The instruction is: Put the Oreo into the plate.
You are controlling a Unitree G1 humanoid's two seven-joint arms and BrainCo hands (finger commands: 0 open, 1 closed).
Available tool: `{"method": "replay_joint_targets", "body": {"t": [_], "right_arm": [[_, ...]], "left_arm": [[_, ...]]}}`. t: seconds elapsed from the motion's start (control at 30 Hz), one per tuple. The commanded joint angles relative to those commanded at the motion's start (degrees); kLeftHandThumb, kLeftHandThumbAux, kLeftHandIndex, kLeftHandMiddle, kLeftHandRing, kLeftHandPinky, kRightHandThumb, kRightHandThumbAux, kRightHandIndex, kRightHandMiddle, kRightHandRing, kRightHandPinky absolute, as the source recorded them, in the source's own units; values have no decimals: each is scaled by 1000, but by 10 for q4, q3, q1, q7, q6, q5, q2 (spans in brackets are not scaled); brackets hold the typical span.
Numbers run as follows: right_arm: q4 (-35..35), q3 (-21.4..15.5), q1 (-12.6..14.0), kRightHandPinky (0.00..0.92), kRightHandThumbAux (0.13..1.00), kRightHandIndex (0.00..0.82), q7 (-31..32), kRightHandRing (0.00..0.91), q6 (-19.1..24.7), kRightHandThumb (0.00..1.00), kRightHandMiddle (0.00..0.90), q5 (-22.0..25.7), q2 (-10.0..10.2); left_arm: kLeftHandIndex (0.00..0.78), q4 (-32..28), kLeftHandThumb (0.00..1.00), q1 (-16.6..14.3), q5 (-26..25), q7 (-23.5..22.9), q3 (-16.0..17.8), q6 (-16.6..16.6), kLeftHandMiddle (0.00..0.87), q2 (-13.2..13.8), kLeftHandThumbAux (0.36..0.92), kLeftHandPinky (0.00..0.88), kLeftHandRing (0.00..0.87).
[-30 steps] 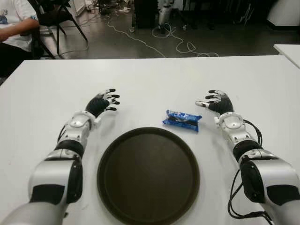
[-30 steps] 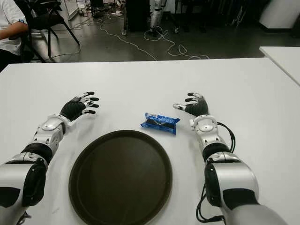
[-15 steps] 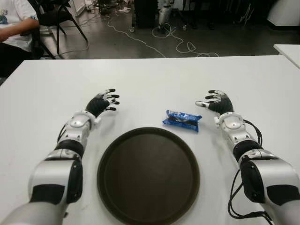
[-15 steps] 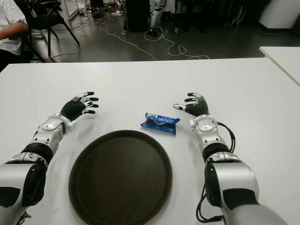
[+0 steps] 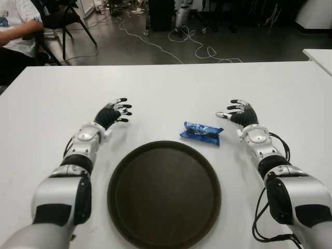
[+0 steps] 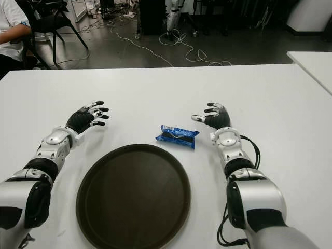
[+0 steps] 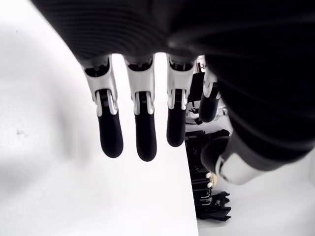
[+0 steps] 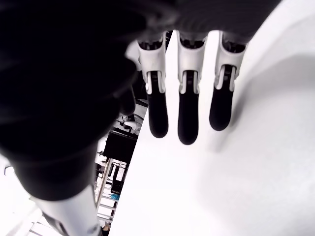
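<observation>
Small blue foil-wrapped Oreo packet lying flat on the white table, just beyond the far right rim of the round dark brown plastic plate, not yet in it. Right hand to the right of the packet and apart from it, fingers spread, holding nothing. Left hand on the far left of the plate, likewise spread and empty; best left idle.

Step in hand, by judgement: reaching and grasping with the right hand. Best approached from the right and above, thumb and fingers closing across the packet's short width. Wrapper likely slippery and crinkly, so a firm but gentle pinch. Then a lift clear of the rim, a short carry nearer and left, and release over the plate's middle.
</observation>
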Motion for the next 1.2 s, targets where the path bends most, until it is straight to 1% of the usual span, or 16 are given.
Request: {"method": "replay_joint_targets", "body": {"t": [0.43,0.7,0.87,1.0,1.2], "right_arm": [[1,-5,-2,355,834,224,-2,329,9,0,314,3,0],[1,-7,-2,359,836,224,5,337,7,0,320,2,-6],[1,-6,-2,356,834,223,7,334,7,0,317,1,-9],[1,-6,-3,359,837,229,4,335,6,0,320,0,-8],[1,-9,-3,363,841,238,3,343,4,0,330,3,-7]], "left_arm": [[151,0,0,-1,-1,2,1,2,247,-1,624,346,287],[155,0,0,-4,-1,0,0,2,243,-7,616,344,281],[159,-1,0,-5,0,4,0,1,242,-10,619,343,282],[149,-1,0,-6,4,11,-4,3,228,-9,650,325,272],[141,0,0,-6,5,11,-5,3,223,-9,660,316,269]]}}
